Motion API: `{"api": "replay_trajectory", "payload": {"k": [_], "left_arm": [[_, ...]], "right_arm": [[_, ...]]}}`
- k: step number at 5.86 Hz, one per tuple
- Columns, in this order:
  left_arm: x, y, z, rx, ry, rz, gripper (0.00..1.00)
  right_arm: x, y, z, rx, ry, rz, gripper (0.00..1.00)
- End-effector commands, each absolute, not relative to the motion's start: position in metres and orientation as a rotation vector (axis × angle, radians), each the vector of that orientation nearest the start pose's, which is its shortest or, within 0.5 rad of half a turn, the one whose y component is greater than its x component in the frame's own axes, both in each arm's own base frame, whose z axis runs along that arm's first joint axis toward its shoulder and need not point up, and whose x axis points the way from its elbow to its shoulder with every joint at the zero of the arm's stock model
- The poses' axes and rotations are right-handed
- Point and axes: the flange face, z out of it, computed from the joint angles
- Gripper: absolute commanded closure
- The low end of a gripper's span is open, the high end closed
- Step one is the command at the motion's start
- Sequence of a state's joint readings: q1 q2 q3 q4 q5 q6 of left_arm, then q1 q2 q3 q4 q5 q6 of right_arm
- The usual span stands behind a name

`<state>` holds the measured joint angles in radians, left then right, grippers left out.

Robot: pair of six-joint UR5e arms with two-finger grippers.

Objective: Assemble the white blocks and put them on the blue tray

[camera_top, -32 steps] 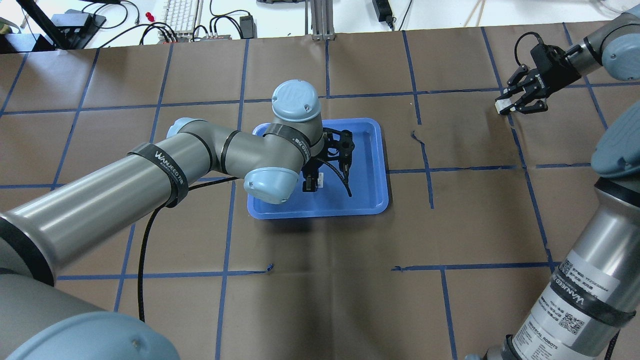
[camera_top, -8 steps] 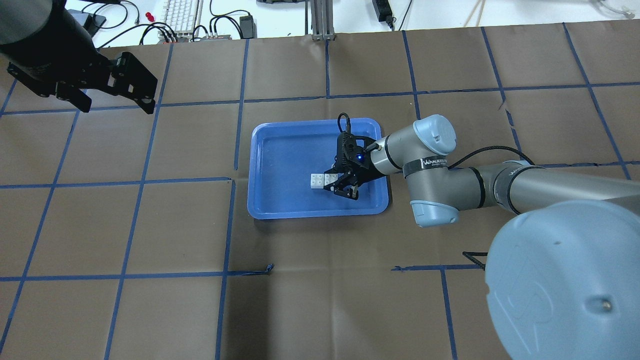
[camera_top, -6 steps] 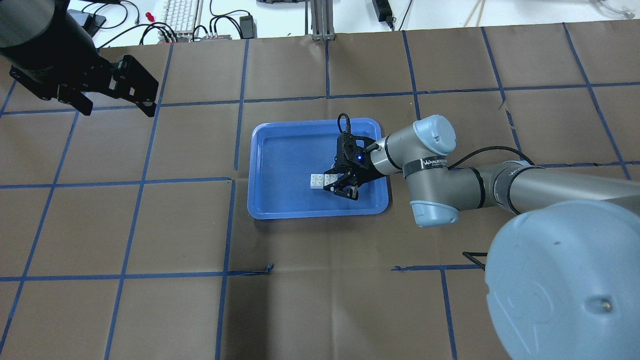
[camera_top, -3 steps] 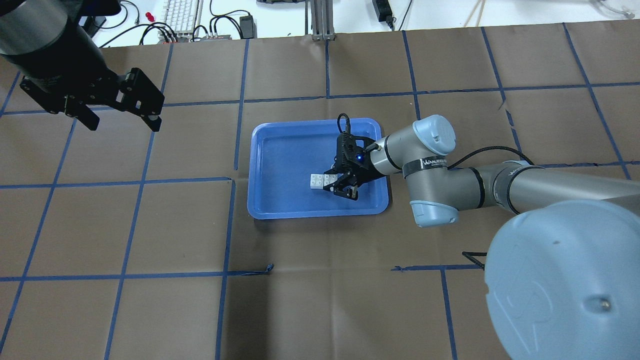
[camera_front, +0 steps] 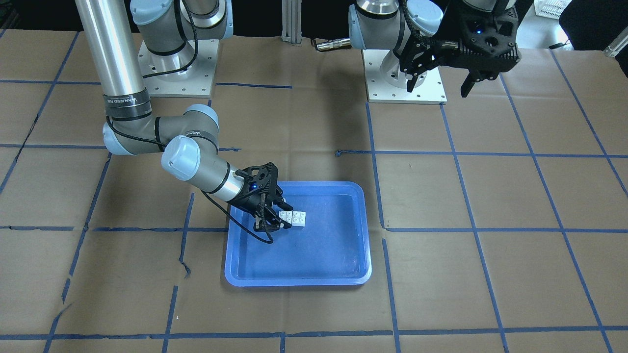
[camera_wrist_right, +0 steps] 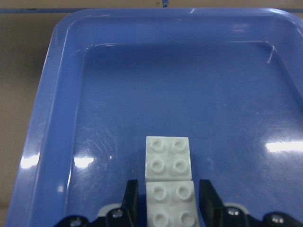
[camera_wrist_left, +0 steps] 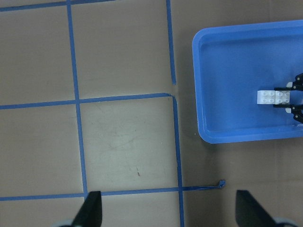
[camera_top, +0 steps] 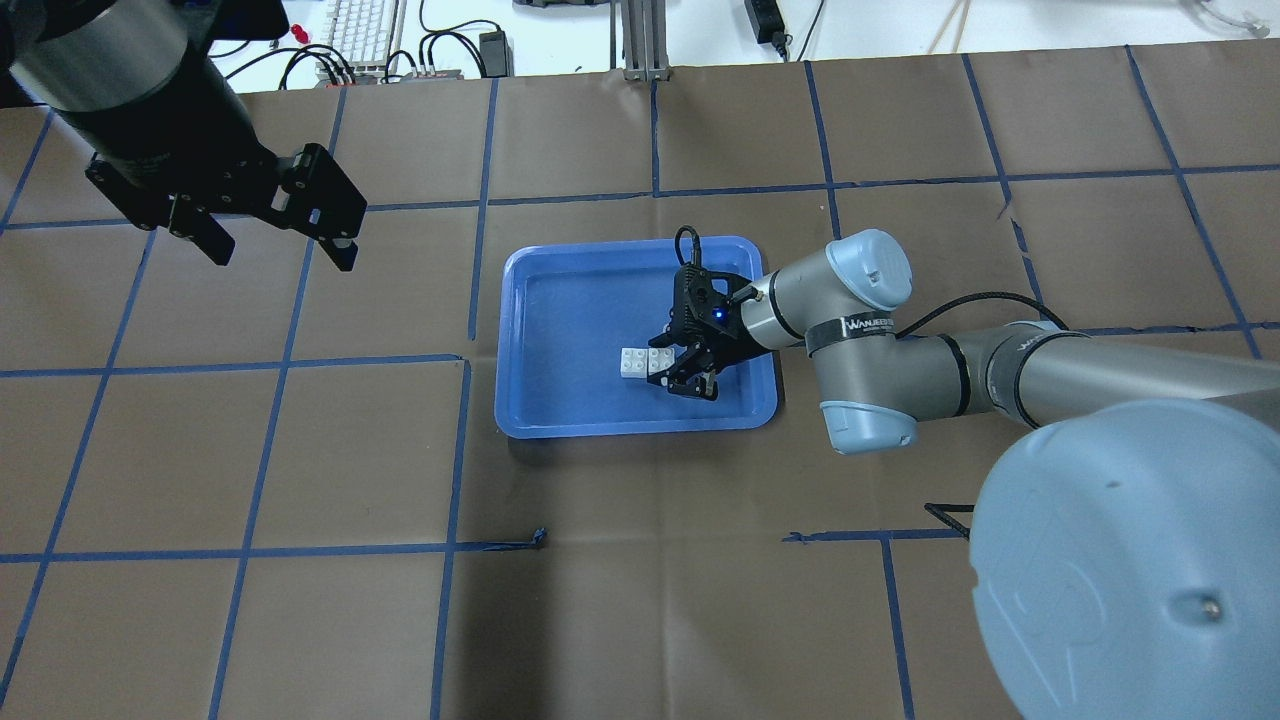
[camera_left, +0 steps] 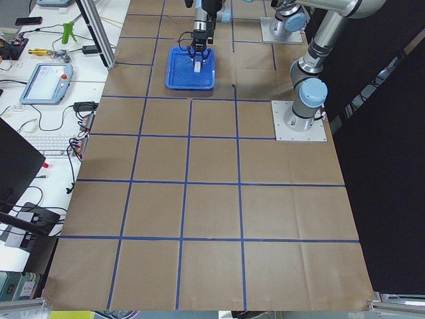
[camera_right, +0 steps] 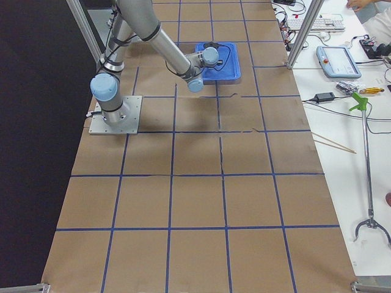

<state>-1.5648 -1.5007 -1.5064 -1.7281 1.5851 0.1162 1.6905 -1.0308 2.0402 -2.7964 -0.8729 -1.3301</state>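
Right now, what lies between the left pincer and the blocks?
From the left pincer to the blocks: only taped paper, then the tray rim and floor, in the overhead view.

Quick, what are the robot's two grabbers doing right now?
Left gripper: open, holding nothing.
Right gripper: open a little around one white block in the tray.

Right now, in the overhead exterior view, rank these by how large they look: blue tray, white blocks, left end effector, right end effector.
1. blue tray
2. left end effector, which is raised nearer the camera, so its rank over the right one is unsure
3. right end effector
4. white blocks
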Motion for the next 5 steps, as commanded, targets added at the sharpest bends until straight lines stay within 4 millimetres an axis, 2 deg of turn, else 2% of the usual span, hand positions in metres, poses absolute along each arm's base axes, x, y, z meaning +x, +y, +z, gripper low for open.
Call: {"api": "replay_trajectory", "payload": {"k": [1, 2, 3, 4, 5], "left_arm": [[-0.132, -0.475, 0.512, 0.18, 3.127, 0.042, 0.01], [-0.129, -0.49, 0.513, 0.166, 3.128, -0.085, 0.01], [-0.129, -0.492, 0.506, 0.161, 3.128, -0.076, 0.01], [-0.129, -0.494, 0.486, 0.161, 3.127, -0.024, 0.01], [-0.127, -0.51, 0.466, 0.123, 3.125, -0.018, 0.01]], "right_arm": [[0.26, -0.514, 0.142, -1.787, 1.866, -0.766, 0.46], [0.261, -0.514, 0.143, -1.78, 1.871, -0.767, 0.21], [0.259, -0.519, 0.155, -1.748, 1.902, -0.779, 0.01], [0.255, -0.527, 0.178, -1.666, 1.988, -0.79, 0.0], [0.248, -0.527, 0.192, -1.645, 2.037, -0.744, 0.0]]}}
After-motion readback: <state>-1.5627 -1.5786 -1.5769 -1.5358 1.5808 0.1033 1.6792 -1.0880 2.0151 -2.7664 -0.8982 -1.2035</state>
